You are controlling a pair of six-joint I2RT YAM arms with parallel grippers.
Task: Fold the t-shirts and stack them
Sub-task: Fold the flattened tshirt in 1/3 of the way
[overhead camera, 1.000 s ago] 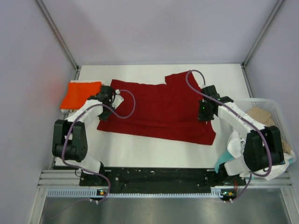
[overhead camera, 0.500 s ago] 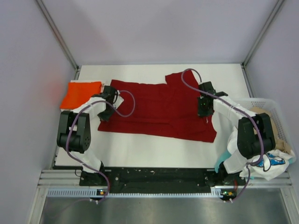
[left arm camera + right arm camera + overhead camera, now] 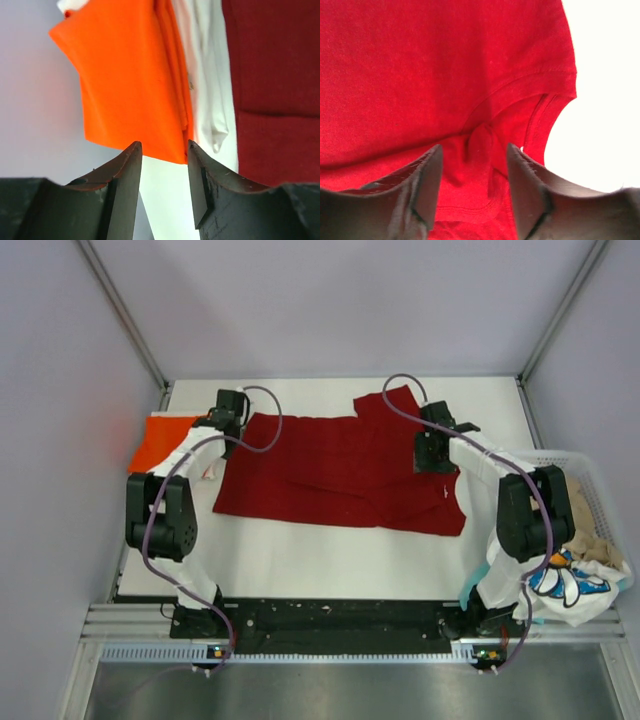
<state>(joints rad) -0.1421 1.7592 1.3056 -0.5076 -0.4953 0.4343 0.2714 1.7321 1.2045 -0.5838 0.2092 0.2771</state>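
Shirts: one dark red shirt (image 3: pixel 340 470) mid-frame, one orange shirt (image 3: pixel 158 443) at left. Left gripper (image 3: pixel 162 148) and right gripper (image 3: pixel 472 150) reach over them, fingers apart.

- No words, brands or numbers are showing legibly anywhere.
- The white shirt (image 3: pixel 578 580), well apart from the right fingers (image 3: pixel 422 190), is showing a coloured print, too small to read.

At least five t-shirts: dark red t-shirt (image 3: pixel 340 475), orange-red t-shirt (image 3: pixel 155 448), white t-shirt under it, beige t-shirt (image 3: pixel 590 538), white printed t-shirt (image 3: pixel 578 582). One basket (image 3: pixel 545 454). Two arms: left arm (image 3: pixel 160 520), right arm (image 3: pixel 525 515).
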